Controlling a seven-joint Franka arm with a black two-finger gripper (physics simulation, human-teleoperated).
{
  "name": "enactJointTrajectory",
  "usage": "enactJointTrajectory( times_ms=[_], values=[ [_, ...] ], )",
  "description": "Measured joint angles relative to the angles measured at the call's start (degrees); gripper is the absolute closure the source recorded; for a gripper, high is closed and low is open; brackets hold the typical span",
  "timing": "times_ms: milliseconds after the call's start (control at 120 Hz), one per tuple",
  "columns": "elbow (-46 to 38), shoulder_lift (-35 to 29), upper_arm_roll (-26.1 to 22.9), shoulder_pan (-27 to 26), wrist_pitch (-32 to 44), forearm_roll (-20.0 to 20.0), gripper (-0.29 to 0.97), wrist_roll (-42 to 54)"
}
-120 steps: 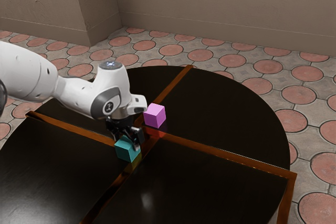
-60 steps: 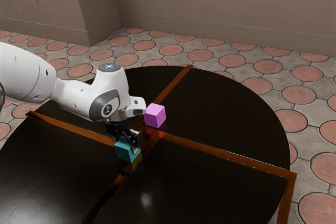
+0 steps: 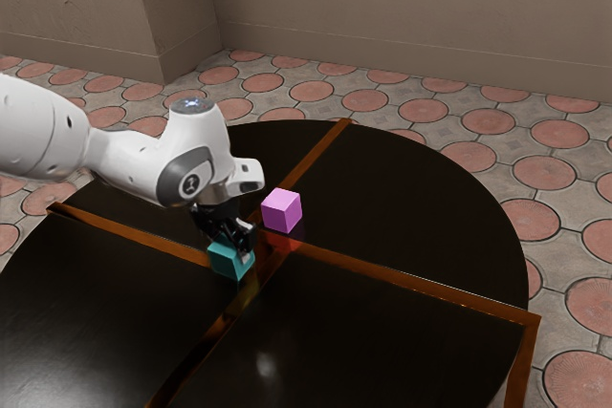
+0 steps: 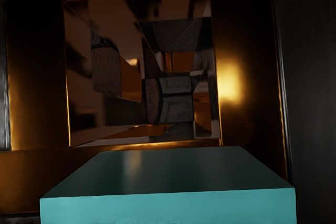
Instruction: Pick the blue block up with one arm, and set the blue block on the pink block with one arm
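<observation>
Over pink block: open air, and its top face is bare.
Exterior view's left of pink block: my gripper clamped on blue block — a small clear gap lies between.
Obstacle: pink block itself, standing on the table.
Exterior view's right of pink block: wide flat tabletop.

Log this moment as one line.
phase: grasp | gripper: shut on teal-blue cube | pink cube: apart, on dark table | stack: not done

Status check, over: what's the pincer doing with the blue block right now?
Pincer shut on blue block. Pink block apart, top bare. Nothing stands between them.
</observation>
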Motion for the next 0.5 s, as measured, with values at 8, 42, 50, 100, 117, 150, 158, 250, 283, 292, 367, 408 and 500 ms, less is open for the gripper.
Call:
enactJointTrajectory(
  times_ms=[8, 42, 50, 100, 117, 150, 158, 250, 283, 292, 367, 408, 500],
  values=[
    [0.0, -0.2, 0.0, 0.0, -0.1, 0.0, 0.31, 0.0],
    [0.3, -1.1, 0.0, 0.0, -0.8, 0.0, 0.31, -0.1],
    [0.5, -1.3, 0.0, 0.0, -1.0, 0.1, 0.31, -0.1],
    [2.0, -2.4, 0.0, 0.0, -2.5, 0.1, 0.31, -0.2],
    [2.8, -2.5, 0.0, 0.0, -3.1, 0.1, 0.32, -0.2],
    [4.9, -2.6, 0.0, 0.0, -4.2, 0.2, 0.32, -0.2],
    [5.6, -2.6, 0.0, 0.0, -4.5, 0.2, 0.32, -0.2],
    [12.3, -1.3, 0.0, 0.1, -8.0, 0.2, 0.32, -0.3],
    [15.1, -0.1, 0.1, 0.1, -9.5, 0.2, 0.32, -0.4],
    [15.9, 0.2, 0.1, 0.1, -9.8, 0.2, 0.32, -0.4],
    [21.0, 2.6, 0.1, 0.1, -12.8, 0.1, 0.32, -0.4],
    [23.3, 3.8, 0.1, 0.1, -14.3, 0.1, 0.32, -0.4],
    [26.2, 5.9, 0.1, 0.1, -16.7, 0.0, 0.32, -0.4]
  ],
)
